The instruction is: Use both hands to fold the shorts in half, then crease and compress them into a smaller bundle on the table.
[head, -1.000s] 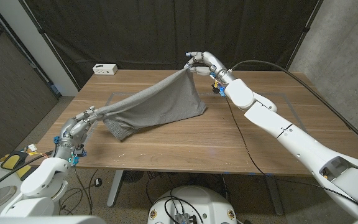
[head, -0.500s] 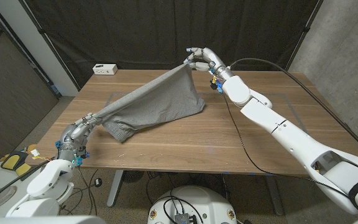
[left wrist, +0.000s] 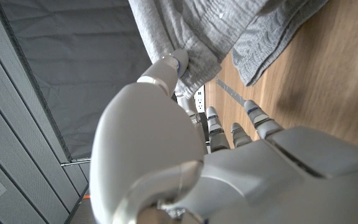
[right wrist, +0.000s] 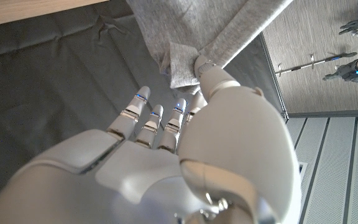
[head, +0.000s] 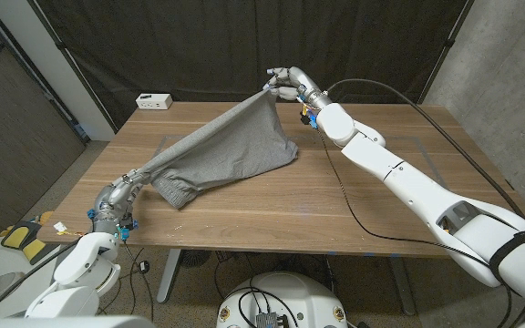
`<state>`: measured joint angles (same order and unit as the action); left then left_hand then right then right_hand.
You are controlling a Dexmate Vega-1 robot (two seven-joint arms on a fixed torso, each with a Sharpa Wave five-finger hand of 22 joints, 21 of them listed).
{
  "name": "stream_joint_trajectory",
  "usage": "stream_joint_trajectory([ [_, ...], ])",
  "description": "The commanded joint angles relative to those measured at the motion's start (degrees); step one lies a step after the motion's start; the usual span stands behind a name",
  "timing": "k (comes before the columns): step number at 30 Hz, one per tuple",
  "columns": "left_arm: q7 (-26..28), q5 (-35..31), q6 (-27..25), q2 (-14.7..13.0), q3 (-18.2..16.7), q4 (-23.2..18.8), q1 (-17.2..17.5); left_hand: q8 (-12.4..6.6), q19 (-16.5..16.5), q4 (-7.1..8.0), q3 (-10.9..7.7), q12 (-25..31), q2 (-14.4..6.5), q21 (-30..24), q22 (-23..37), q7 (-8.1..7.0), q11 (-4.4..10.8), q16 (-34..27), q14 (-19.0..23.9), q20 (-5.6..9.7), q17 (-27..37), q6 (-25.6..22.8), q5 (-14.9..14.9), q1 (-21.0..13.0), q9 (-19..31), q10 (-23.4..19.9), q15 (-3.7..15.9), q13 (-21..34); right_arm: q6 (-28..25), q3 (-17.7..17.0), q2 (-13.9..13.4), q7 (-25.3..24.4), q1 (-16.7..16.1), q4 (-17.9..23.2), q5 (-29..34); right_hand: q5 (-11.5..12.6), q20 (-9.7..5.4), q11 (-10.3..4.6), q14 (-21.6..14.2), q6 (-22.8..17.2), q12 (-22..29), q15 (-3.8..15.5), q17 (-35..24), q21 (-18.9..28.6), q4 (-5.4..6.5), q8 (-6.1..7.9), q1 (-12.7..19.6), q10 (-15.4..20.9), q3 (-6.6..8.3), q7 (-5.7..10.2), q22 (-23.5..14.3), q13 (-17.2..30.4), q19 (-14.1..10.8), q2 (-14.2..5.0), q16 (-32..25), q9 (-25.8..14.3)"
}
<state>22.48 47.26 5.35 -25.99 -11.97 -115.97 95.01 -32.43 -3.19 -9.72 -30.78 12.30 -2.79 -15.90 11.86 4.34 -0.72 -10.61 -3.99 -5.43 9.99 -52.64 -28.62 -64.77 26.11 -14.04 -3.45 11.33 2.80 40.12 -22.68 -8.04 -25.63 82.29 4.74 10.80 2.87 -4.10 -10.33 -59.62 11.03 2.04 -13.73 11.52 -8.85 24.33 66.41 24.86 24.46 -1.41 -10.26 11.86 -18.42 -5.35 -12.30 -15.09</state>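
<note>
Two corners of the grey shorts (head: 221,150) are pinched: left hand (head: 121,193) low, right hand (head: 283,82) raised, remaining fingers spread. The fold likely requires carrying the raised edge across onto the low one, cloth kept taut, the wooden table (head: 381,205) taking the slack.

Black curtain (head: 199,46) hangs behind the wooden table (head: 272,210); grey floor (head: 25,173).

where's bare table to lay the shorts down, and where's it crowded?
Free: the wide table stretch under the right arm, between the shorts and the right edge; also the front strip near the shorts' hanging hem. Crowded: the diagonal from left hand to right hand, with cloth stretched between. A white box sits at the far left corner.
</note>
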Motion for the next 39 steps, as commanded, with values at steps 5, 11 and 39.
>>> stream_joint_trajectory([
  [5, 6.7, 0.2, 1.4, 2.1, 3.2, 1.5, -3.0, -2.64, -1.1, 0.02, -0.67, 0.4, 0.2, -0.6, 0.3, 3.76, 0.05, -0.2, 0.8, -0.32, 0.2, -3.8, -0.6, 0.8, 10.8, -0.7, -0.16, 0.2, 0.2, 3.6, 5.4, 0.6, 7.9, -12.3, 0.4, 0.2, -0.54, -0.19, -0.4, -0.1, 0.3, 3.39, -0.1, 0.2, -0.09, 0.37, -0.6, 0.3, 0.61, -0.07, -0.1, 0.2, 0.0, 0.05, -0.4, -0.1],
  [11, 9.7, -0.5, 0.0, 1.2, 3.6, 0.6, -4.0, -1.94, -1.6, 0.11, -0.79, 0.6, 0.4, -1.0, 0.4, 2.91, -0.23, -0.4, 1.7, -0.44, 0.2, -2.8, -0.9, 1.1, 10.4, -1.5, -0.10, 0.2, 1.2, 4.9, 7.1, 0.5, 10.4, -16.9, 0.6, 0.2, -0.55, -0.15, -0.3, -0.2, 0.3, 3.38, -0.2, 0.2, -0.08, 0.39, -0.7, 0.4, 0.73, -0.13, -0.1, 0.2, 0.0, 0.04, -0.4, 0.0],
  [39, 16.5, -6.0, -2.8, -0.2, 0.1, -4.9, -8.2, 0.13, -2.7, 0.59, 0.38, 0.5, -0.1, -1.9, 0.4, 0.88, 0.04, -0.1, 3.0, -0.85, -0.1, -1.6, -0.4, 2.5, 8.1, -1.6, -0.26, 0.3, 4.3, 8.0, 10.0, -0.3, 13.7, -24.7, 1.1, 0.3, -0.67, -0.22, -0.3, 0.1, 0.4, 3.47, -0.2, 0.3, -0.04, 0.22, -1.2, 0.3, 1.36, 0.00, -0.1, 0.2, 0.1, 0.03, -0.4, 0.6],
])
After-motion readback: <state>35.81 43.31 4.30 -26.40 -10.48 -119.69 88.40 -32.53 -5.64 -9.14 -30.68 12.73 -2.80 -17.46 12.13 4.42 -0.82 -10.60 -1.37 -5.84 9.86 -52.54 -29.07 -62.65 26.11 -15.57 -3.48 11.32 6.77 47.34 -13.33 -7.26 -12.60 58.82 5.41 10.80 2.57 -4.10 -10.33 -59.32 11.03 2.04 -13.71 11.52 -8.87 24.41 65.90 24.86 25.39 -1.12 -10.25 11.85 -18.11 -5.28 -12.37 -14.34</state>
